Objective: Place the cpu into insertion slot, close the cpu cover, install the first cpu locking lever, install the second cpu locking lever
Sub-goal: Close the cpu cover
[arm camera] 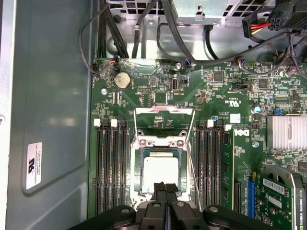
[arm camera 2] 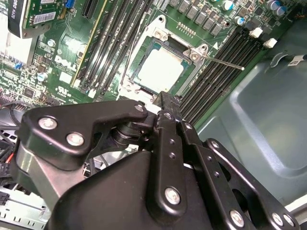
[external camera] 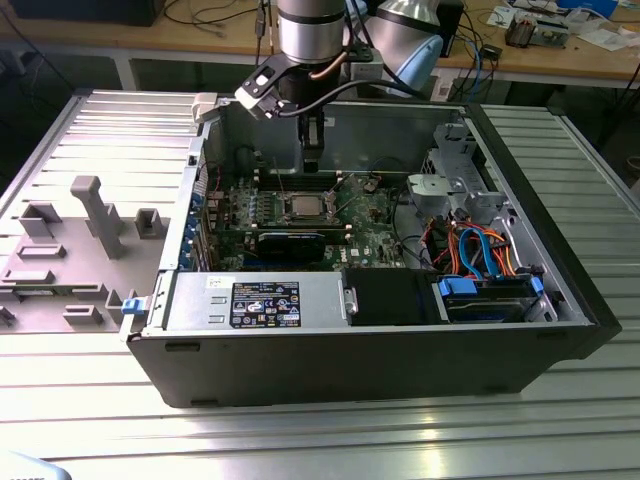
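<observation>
Item 1, the pincer. The black two-finger gripper (arm camera: 165,185) has its fingers pressed flat together, with no gap visible between them and nothing held. In the exterior view the gripper (external camera: 312,163) hangs inside the open dark grey computer case (external camera: 380,360), just above the green motherboard (external camera: 375,215).

Item 2, the task's thing. The small square cpu with a dull silver-grey top (arm camera: 160,170) lies flat in its socket, square to the socket frame. In the first wrist view the fingertips overlap the cpu's edge on the side away from the cover hinge. Whether they touch it cannot be told. The second wrist view shows the cpu (arm camera 2: 160,69) just beyond the gripper (arm camera 2: 165,99).

Item 3, the cover. The thin silvery cpu cover with a square window (arm camera: 165,111) stands raised on its hinge on the far side of the socket from the gripper, not yet closed. A thin steel locking lever rod (arm camera 2: 223,63) sticks out from a socket corner, unlatched.

Item 4, edges and room. Rows of black memory slots (arm camera: 111,167) flank the socket closely on two sides. The grey sheet-metal case wall (arm camera: 53,96) lies beyond one row. In the exterior view a long black graphics card (external camera: 290,242) sits near the socket on the near side, and a metal drive cage (external camera: 455,180) stands well apart toward the exterior view's right. Space above the socket is open.
</observation>
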Available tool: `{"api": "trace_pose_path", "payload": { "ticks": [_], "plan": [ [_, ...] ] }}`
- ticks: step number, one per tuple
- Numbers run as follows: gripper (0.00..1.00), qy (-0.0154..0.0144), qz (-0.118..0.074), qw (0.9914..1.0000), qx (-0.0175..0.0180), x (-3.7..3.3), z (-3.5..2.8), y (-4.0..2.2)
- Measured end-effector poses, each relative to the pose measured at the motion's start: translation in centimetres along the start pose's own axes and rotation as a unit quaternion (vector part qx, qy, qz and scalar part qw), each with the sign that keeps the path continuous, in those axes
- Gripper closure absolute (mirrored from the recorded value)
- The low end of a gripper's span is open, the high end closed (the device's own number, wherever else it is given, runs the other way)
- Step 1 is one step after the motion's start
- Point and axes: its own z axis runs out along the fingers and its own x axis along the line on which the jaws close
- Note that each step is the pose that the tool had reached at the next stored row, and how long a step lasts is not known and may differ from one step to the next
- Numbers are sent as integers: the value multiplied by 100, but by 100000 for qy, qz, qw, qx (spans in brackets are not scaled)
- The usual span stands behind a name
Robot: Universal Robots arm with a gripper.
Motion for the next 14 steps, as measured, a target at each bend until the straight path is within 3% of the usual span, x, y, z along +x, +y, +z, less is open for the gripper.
{"api": "trace_pose_path", "payload": {
  "ticks": [14],
  "plan": [
    [89, -282, -5, 100000, 1, -3, 9, 146]
  ]
}}
